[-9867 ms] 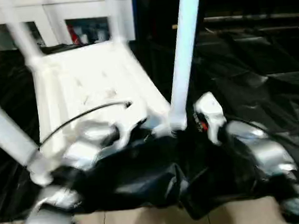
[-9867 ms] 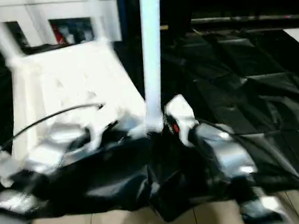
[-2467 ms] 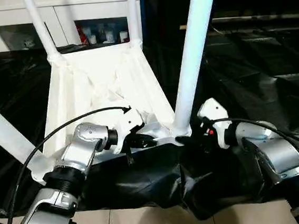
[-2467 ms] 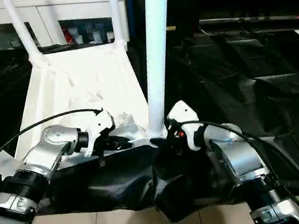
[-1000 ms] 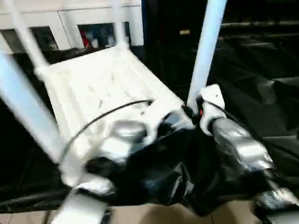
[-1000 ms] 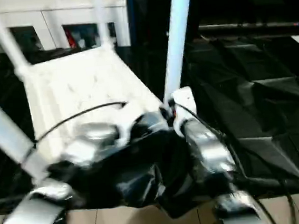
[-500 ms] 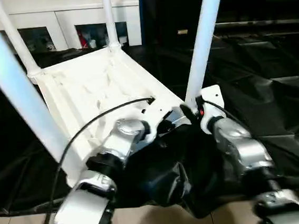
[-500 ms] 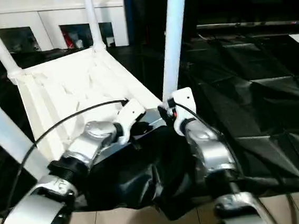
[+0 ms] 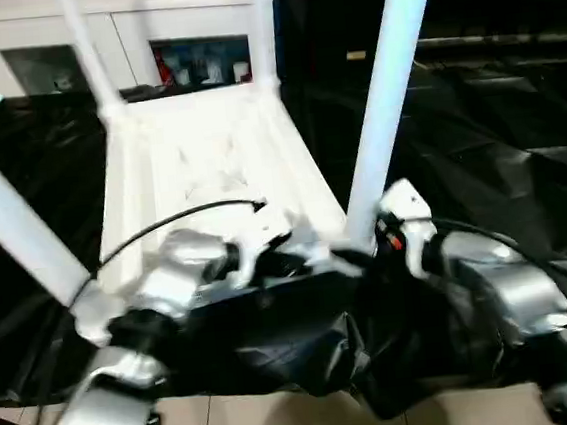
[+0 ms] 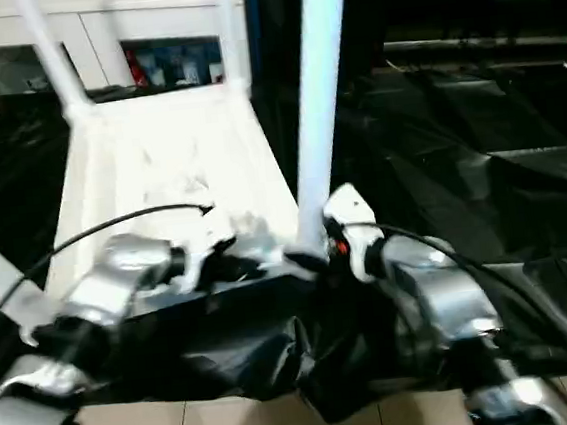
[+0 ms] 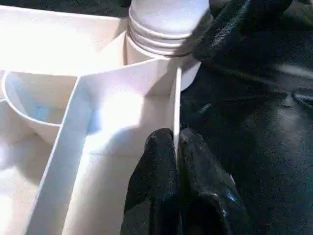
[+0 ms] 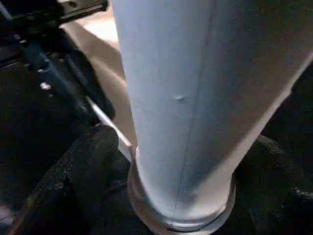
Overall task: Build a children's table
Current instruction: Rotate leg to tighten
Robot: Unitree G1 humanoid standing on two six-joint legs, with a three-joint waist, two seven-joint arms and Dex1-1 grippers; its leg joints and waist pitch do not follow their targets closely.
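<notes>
Children's table (image 9: 209,169) lies upside down on a black plastic sheet (image 9: 519,150), its white ribbed underside facing up and its four legs standing up from the corner sockets. Two far legs rise near a white cabinet (image 9: 65,33) with glass doors; another near leg (image 9: 14,233) slants up at the left edge of the head view.

The left hand (image 11: 177,147) is closed on the thin near rim of the table: in the left wrist view its two black fingers (image 11: 154,171) press together with the upright white wall pinched between them, just beside the ribbed collar of the corner socket (image 11: 161,39).

The right hand (image 12: 178,161) is at the foot of the near right leg (image 9: 383,102). In the right wrist view its black fingers (image 12: 80,166) stand wide apart, one on each side of the leg's flared end; whether they touch the leg cannot be told. The leg is seated in its socket.

A black cable (image 9: 174,221) arcs over the left forearm. No brand, label or readable writing can be made out on the table or hands; the coloured items behind the cabinet glass are too blurred to read.
</notes>
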